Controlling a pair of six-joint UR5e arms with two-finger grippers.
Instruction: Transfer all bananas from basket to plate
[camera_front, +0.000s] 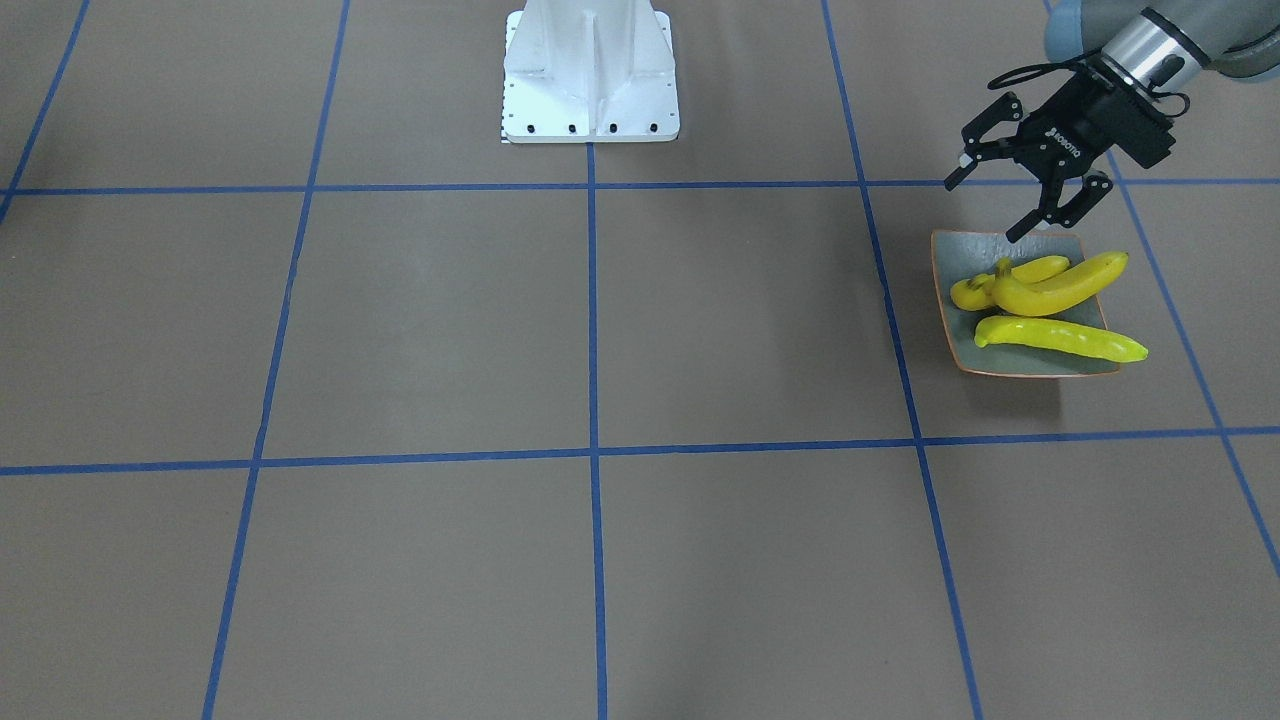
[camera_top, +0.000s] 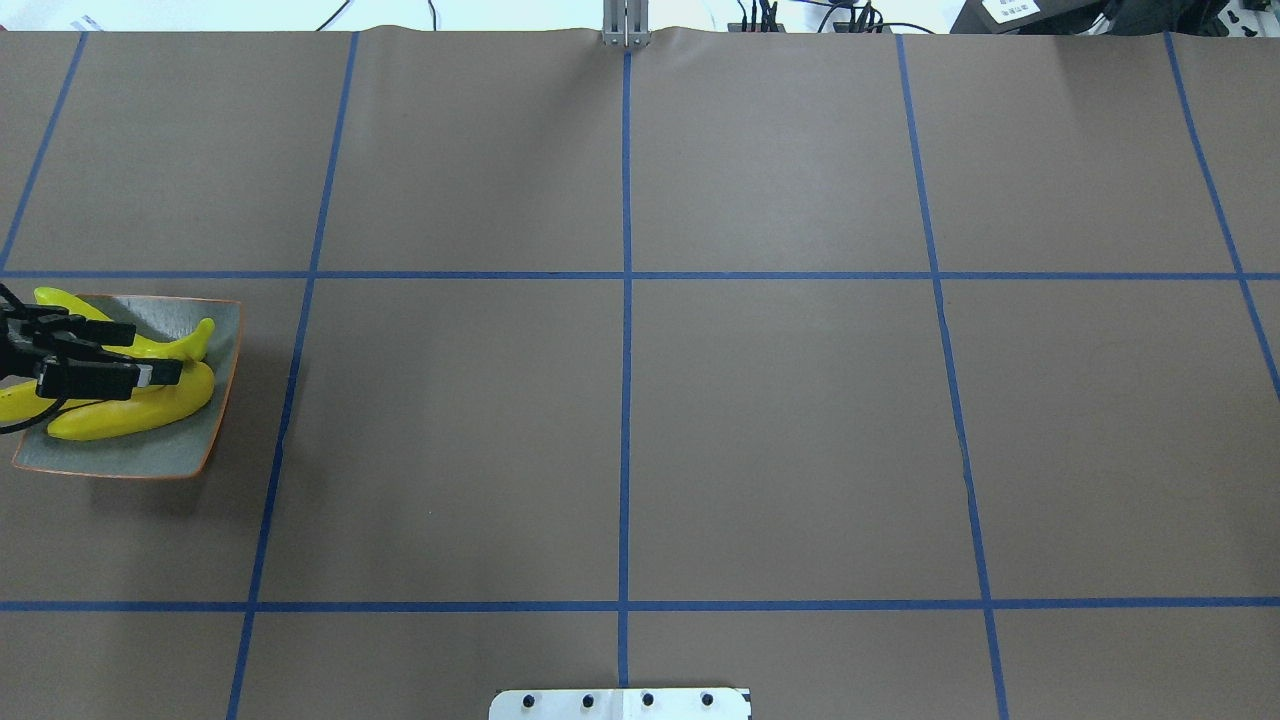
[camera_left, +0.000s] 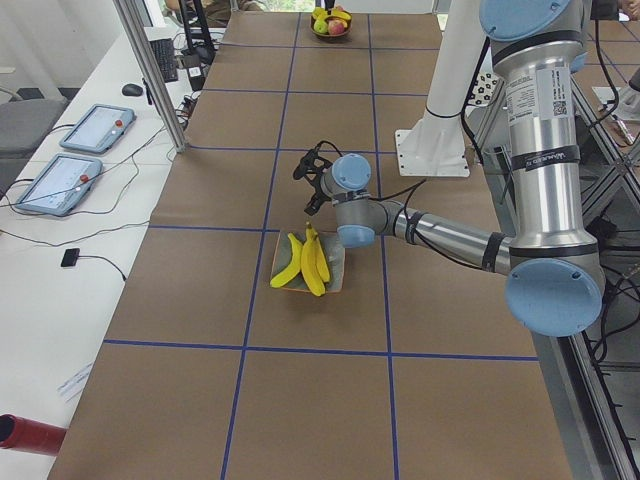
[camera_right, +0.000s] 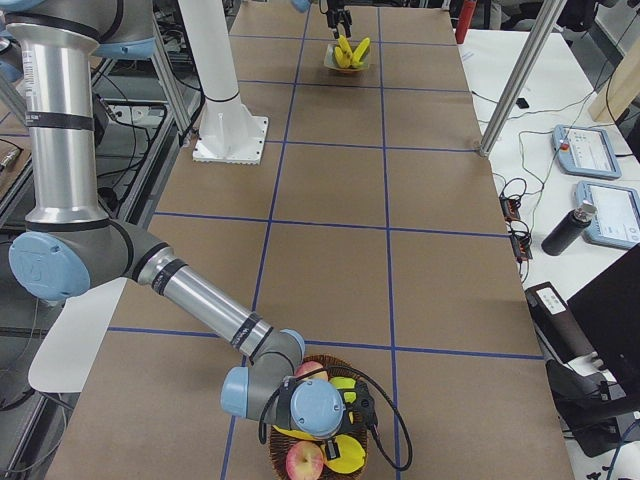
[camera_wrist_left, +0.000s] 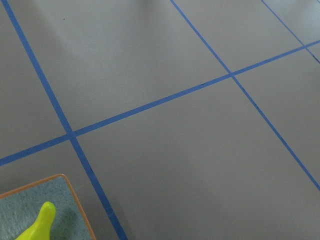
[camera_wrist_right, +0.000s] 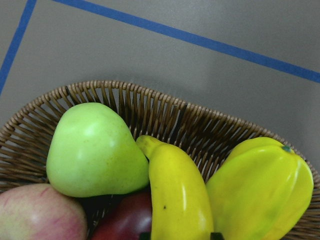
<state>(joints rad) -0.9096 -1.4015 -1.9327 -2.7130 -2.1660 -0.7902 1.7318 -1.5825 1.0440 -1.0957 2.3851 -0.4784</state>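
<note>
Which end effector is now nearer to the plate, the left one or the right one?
Left. The left end effector hovers open just above the plate. The right end effector is far off, at the basket.

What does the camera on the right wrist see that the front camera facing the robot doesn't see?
Only the right wrist view shows a wicker basket holding a green pear, one banana, a ridged yellow fruit and a reddish fruit. Only the front-facing view shows the plate with three bananas on it, the open left gripper hanging above the plate, and the white robot base. Both show the brown table with blue tape lines.
</note>
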